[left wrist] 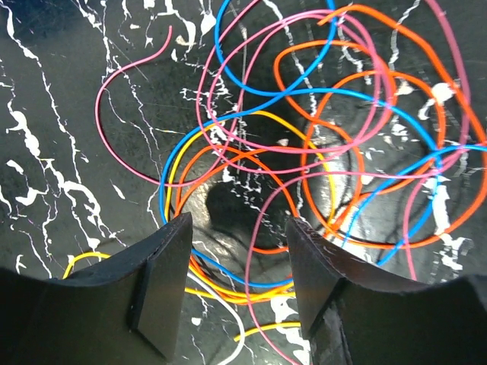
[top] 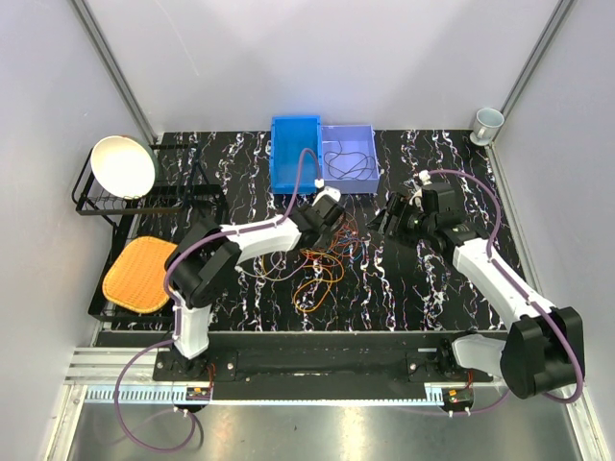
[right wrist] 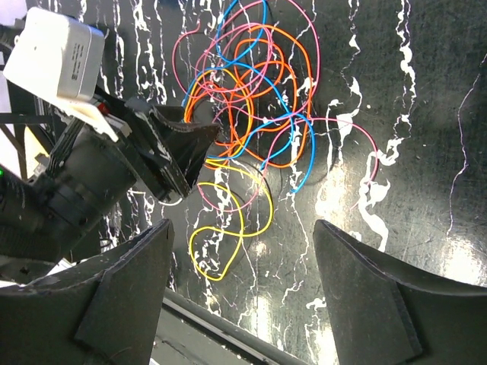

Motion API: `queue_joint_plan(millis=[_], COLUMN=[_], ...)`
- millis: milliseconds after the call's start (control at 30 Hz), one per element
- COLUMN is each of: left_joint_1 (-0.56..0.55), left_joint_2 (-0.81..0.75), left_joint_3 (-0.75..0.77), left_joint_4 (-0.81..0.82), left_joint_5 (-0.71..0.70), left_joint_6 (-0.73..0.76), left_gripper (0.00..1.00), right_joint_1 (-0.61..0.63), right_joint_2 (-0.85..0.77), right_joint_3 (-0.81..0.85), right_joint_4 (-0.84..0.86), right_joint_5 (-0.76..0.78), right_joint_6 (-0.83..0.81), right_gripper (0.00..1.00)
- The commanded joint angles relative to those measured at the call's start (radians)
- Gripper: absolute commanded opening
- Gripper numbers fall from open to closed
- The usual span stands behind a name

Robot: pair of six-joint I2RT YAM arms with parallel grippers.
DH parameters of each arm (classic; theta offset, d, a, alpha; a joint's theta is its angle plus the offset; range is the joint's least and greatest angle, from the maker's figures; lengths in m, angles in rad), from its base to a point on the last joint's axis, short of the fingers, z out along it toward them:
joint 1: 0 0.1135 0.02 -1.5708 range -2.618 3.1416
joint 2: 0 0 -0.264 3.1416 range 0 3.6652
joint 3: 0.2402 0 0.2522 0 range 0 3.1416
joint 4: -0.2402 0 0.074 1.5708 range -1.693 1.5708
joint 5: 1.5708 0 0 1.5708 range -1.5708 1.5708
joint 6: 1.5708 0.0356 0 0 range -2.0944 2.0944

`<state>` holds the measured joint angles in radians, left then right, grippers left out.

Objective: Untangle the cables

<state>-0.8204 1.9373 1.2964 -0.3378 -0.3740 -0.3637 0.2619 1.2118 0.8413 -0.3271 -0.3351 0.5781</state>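
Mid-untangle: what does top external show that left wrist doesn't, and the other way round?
Only top external: the right gripper standing right of the cables, two blue bins behind them, a white bowl far left. Only left wrist: separate pink, blue, orange and yellow strands, several passing between the spread fingers. Both: the left gripper down at the cables on the black marbled table.

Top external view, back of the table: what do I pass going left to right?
white bowl → blue bin → pale blue tray → mug
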Motion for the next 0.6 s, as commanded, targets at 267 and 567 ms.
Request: queue_joint_plan(millis=[267,567], left_joint_1=[0.006,0.006], left_joint_2=[0.031,0.048], left_joint_3=[0.027,0.032], left_joint_4=[0.065,0.066], left_joint_5=[0.066,0.072], left_joint_6=[0.020,0.020], left_gripper=[0.43,0.18], right_joint_1=[0.008,0.008], right_joint_2=[0.029,0.031], right_joint_3=[0.007,0.024], right_joint_4=[0.033,0.020], right_joint_5=[-0.016,0.005], right_joint_6=[-0.023,-0.044], right_gripper=[0.79,0.79])
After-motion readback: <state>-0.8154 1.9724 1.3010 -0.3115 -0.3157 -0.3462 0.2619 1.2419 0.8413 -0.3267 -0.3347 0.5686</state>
